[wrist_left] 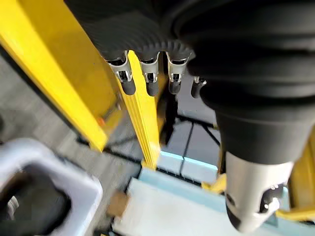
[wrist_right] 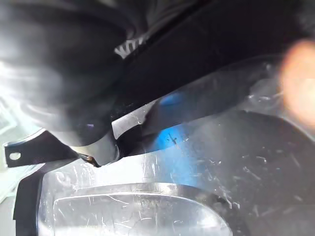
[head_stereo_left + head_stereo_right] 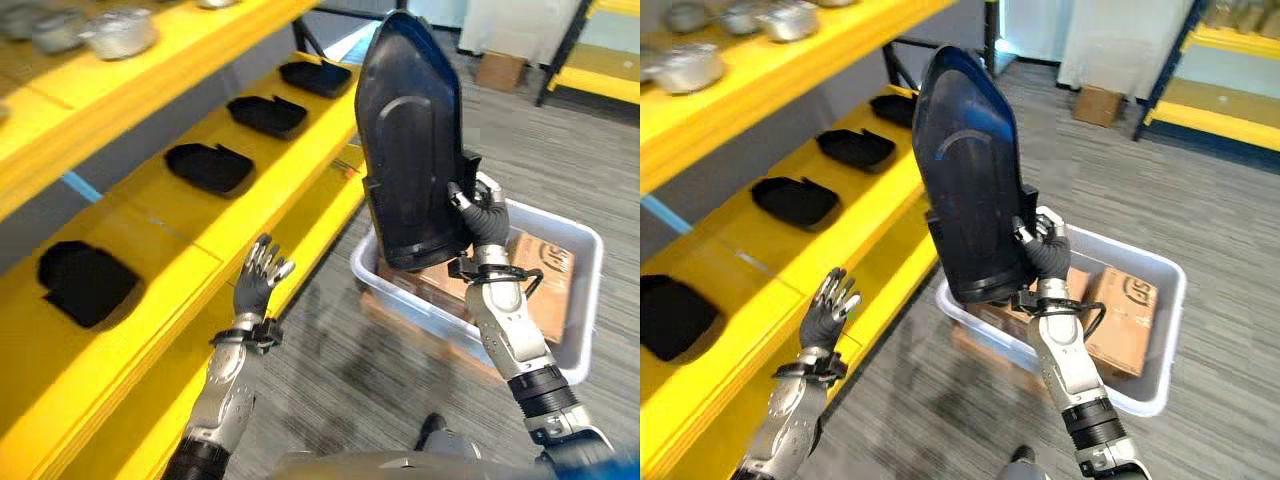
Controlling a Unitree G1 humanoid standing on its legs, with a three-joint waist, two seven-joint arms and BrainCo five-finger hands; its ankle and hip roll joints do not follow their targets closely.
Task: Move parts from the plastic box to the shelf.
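A large black moulded plastic part [image 3: 410,140] is held upright in the air above the grey plastic box [image 3: 575,345], its glossy surface [image 2: 162,167] seen up close in the right wrist view. My right hand [image 3: 487,215] is shut on its lower right edge. My left hand [image 3: 260,272] hovers open, fingers [image 1: 149,78] straight, beside the front edge of the yellow shelf [image 3: 215,235]. Several black parts [image 3: 208,166] lie in a row on that shelf.
Cardboard packs [image 3: 1120,310] sit inside the box on the grey floor. A higher yellow shelf [image 3: 150,60] carries silver metal parts [image 3: 120,32]. Another yellow rack [image 3: 600,80] and a small carton [image 3: 500,70] stand at the back right.
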